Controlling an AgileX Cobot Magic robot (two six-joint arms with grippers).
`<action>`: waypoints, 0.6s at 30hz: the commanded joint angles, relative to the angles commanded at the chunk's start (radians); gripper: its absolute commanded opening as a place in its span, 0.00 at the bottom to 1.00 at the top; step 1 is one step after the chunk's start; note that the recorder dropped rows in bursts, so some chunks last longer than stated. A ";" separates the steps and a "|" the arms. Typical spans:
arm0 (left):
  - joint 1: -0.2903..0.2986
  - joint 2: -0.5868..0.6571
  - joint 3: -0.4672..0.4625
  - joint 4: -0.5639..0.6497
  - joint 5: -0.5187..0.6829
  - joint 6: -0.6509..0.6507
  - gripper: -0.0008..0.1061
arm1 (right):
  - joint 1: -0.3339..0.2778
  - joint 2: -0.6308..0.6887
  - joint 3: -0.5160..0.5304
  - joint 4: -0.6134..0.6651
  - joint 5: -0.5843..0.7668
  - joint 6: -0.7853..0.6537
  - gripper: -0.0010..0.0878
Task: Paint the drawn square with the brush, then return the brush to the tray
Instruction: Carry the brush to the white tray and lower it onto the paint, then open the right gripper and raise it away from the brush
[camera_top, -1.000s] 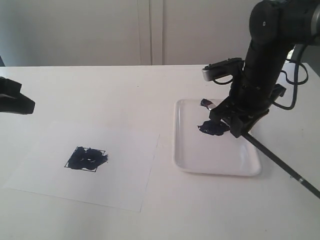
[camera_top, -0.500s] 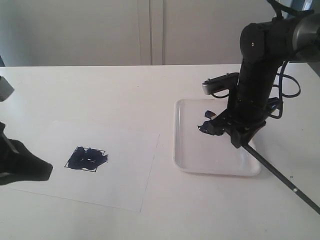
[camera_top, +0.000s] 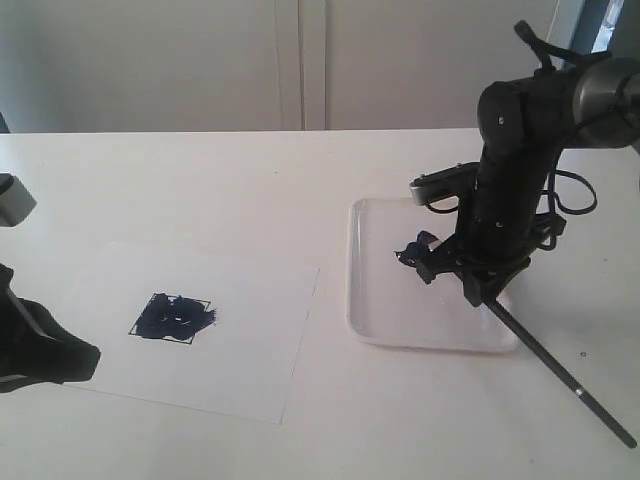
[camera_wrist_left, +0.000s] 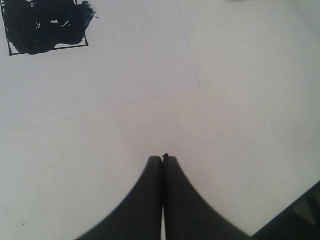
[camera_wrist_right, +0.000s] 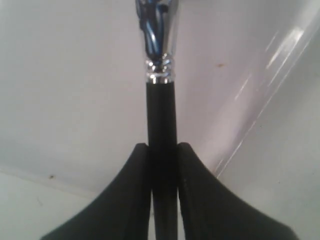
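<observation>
Exterior view: the right gripper (camera_top: 476, 285) hangs over the tray (camera_top: 400, 325), jaws clamped on the brush (camera_top: 548, 358), whose black handle slants out past the tray's near corner above the table (camera_top: 300, 190). Right wrist view shows both fingers (camera_wrist_right: 125, 190) tight against that handle. Dark paint covers the drawn square (camera_top: 172, 317) on the paper (camera_top: 250, 340). The left gripper (camera_wrist_left: 162, 159), jaws pressed together and empty, is near the paper's edge.

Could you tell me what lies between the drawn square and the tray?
In the exterior view, only bare paper and tabletop separate the square from the tray.
</observation>
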 joint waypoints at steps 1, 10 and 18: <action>0.000 0.000 0.000 0.003 0.000 0.000 0.01 | 0.000 0.000 0.000 0.000 -0.002 0.000 0.09; 0.000 0.000 0.000 0.015 -0.004 -0.009 0.01 | 0.000 -0.002 0.000 0.023 0.019 0.000 0.59; 0.000 0.000 0.000 0.021 -0.004 -0.009 0.01 | 0.000 -0.106 0.000 0.086 0.064 0.022 0.62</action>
